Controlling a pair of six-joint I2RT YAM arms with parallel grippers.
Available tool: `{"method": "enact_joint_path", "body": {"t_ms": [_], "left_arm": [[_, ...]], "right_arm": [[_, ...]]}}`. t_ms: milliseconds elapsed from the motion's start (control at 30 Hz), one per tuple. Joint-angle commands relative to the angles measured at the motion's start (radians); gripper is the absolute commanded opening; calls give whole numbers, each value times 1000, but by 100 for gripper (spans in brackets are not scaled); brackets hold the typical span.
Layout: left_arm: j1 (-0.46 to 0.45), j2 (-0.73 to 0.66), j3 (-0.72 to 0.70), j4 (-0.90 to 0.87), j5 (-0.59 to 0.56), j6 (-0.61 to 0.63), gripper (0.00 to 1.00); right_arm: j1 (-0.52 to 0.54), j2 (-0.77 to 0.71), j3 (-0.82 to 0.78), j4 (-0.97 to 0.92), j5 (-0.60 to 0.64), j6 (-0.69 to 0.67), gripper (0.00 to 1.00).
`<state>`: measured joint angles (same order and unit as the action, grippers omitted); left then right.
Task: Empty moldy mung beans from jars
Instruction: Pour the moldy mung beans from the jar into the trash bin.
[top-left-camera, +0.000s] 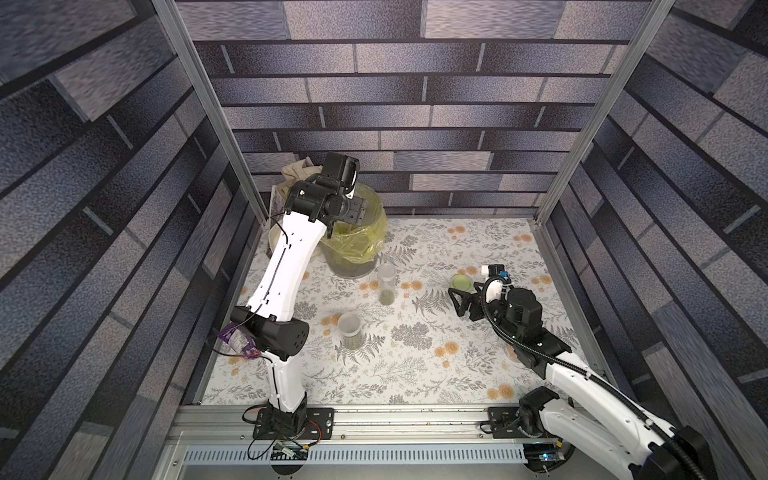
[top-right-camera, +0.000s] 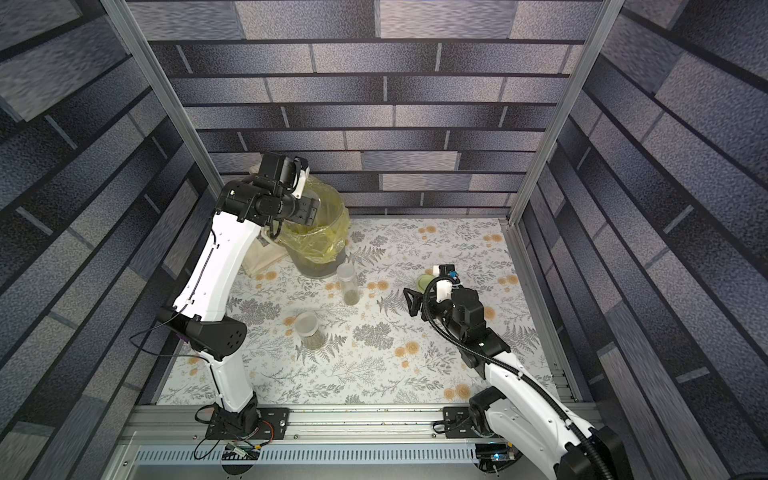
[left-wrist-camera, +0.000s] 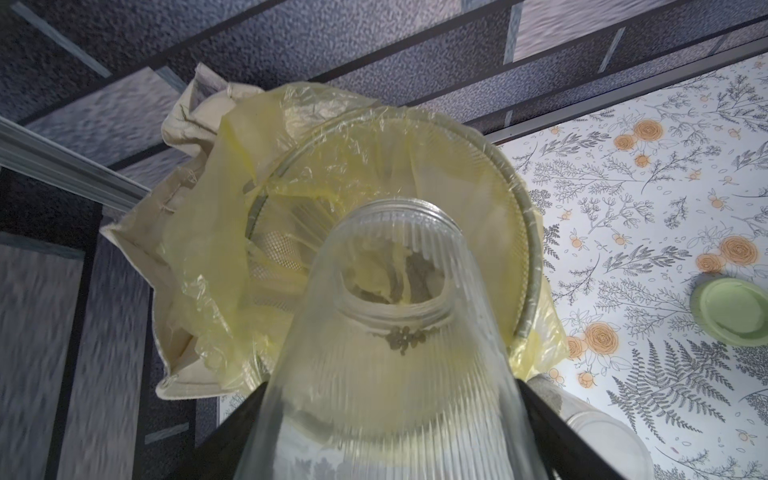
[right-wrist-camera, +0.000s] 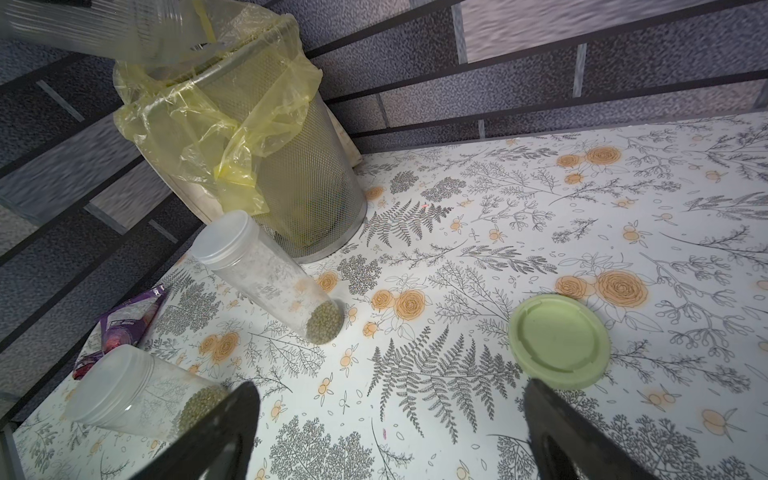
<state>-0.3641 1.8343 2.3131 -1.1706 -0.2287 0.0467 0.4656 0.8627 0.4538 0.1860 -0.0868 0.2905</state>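
Progress: one of three jars is nearly emptied; two are not yet opened.

1. Nearest the robot's base, the short jar (top-left-camera: 349, 330) stands upright on the table (top-left-camera: 415, 374). Its frosted lid is on, and a layer of mung beans (right-wrist-camera: 201, 405) lies at the bottom. A purple packet (right-wrist-camera: 120, 328) lies near it and is no part of the task.
2. Farther in, the tall jar (top-left-camera: 386, 284) stands upright just beside the bin (right-wrist-camera: 299, 166). Its lid is on, and beans fill only the bottom.
3. To the right, the pale green lid (right-wrist-camera: 559, 340) lies flat on the table, apart from any jar. The right gripper (top-left-camera: 462, 305) hovers near it with its jaws spread wide and nothing between them.
4. At the far left, the left gripper (left-wrist-camera: 392, 399) clamps the wide jar (right-wrist-camera: 95, 29) by its ribbed body. The jar is tipped, mouth toward the yellow bag (left-wrist-camera: 316, 137) lining the bin.
5. In the left wrist view the wide jar looks almost clear. A small clump of beans clings inside the neck.
6. A cloth bag (left-wrist-camera: 187, 124) sits behind the bin.

Judgement: the pour of the wide jar is close to done; the clump probably needs a shake. Both lidded jars are left to open and empty.
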Motion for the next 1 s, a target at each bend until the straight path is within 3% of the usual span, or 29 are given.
{"method": "enact_joint_path", "body": {"t_ms": [0, 133, 367, 500, 667, 800, 867, 967], "left_arm": [[6, -159, -173, 140, 74, -59, 52], [6, -303, -358, 232, 79, -50, 53], [20, -225, -246, 159, 115, -15, 53], [51, -106, -44, -1, 135, -21, 53], [98, 165, 444, -310, 150, -40, 52], [83, 178, 453, -261, 178, -51, 53], [42, 208, 518, -298, 96, -12, 53], [-21, 155, 387, -193, -143, 94, 52]], "right_arm": [[4, 2, -12, 30, -9, -1, 100], [5, -3, -17, 35, -1, -4, 100], [4, 36, -13, 52, -31, 10, 100], [4, 31, -17, 55, -29, 11, 100], [5, 33, -19, 55, -29, 7, 100], [4, 39, -17, 56, -28, 9, 100], [5, 38, -16, 54, -30, 6, 100], [4, 33, -15, 51, -25, 5, 100]]}}
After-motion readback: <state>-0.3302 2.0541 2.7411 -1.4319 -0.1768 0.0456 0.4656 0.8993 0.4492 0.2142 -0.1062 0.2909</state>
